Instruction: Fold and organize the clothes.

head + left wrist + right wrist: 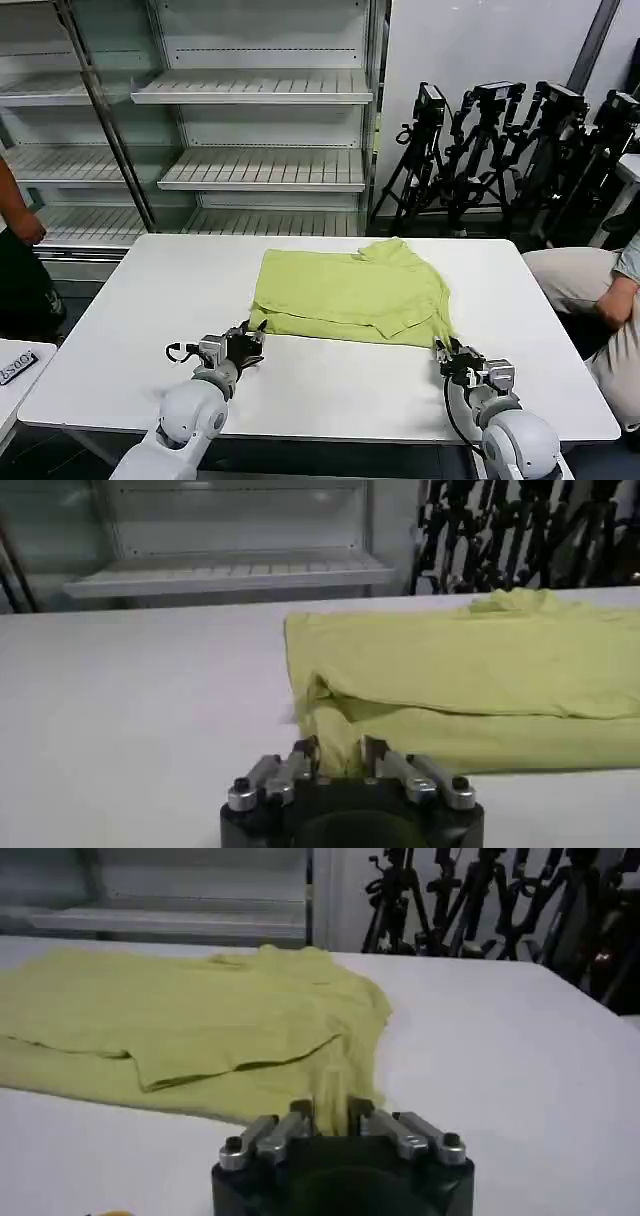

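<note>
The lime yellow-green shirt (pixel 345 295) lies folded into a broad band across the middle of the white table (pixel 330 395), collar towards the far right. My left gripper (pixel 250 335) sits at the shirt's near left corner. In the left wrist view the shirt (pixel 450 670) runs down between the left gripper's (pixel 338 755) fingers, which are shut on that corner. My right gripper (pixel 443 352) is at the near right corner. In the right wrist view a pinched ridge of the shirt (pixel 200 1018) stands between the right gripper's (pixel 330 1110) fingers, shut on it.
Bare tabletop surrounds the shirt on all sides. Behind the table stand refrigerator shelves (pixel 260 170) and a row of black tripods (pixel 500 150). A person in beige trousers (pixel 580 285) sits at the right edge, and another person (pixel 15 260) stands at the left edge.
</note>
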`<action>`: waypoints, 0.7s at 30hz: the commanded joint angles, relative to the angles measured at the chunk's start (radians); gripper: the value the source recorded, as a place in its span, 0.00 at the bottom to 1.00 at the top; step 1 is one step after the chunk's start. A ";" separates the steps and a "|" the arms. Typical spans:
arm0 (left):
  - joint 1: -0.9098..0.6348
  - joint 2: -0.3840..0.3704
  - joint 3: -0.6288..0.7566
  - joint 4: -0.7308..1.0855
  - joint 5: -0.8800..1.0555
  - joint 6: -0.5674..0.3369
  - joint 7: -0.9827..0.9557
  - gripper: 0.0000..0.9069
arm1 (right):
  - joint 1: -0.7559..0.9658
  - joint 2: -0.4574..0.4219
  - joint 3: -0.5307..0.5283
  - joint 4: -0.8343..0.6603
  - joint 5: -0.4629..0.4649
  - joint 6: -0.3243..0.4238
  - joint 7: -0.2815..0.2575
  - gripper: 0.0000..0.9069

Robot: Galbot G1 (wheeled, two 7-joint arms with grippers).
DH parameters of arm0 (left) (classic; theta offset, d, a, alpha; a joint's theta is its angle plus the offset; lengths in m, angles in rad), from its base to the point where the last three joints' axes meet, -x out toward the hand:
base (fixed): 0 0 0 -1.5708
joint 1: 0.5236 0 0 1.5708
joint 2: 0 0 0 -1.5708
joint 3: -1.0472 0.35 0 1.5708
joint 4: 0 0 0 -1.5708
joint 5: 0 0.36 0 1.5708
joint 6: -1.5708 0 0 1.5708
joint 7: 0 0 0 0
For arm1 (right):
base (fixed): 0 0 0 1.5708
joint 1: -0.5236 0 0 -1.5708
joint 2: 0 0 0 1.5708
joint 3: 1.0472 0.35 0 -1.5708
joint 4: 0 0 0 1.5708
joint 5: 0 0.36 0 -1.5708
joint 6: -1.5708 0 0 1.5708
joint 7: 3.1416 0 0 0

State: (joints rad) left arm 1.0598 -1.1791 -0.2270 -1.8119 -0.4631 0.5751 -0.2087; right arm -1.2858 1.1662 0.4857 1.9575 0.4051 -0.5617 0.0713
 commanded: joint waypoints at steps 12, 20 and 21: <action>0.264 0.042 -0.110 -0.260 0.046 0.003 -0.007 0.01 | -0.224 -0.010 0.061 0.208 -0.043 0.025 -0.036 0.00; 0.521 0.088 -0.273 -0.418 0.021 0.002 0.040 0.01 | -0.446 0.002 0.092 0.355 -0.111 0.091 -0.049 0.00; 0.532 0.088 -0.274 -0.426 0.023 0.001 0.039 0.01 | -0.457 0.003 0.092 0.358 -0.128 0.100 -0.053 0.00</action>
State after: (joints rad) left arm 1.3813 -1.1198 -0.3926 -2.0924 -0.4365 0.5779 -0.1894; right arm -1.6029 1.1722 0.5554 2.2183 0.3220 -0.4897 0.0281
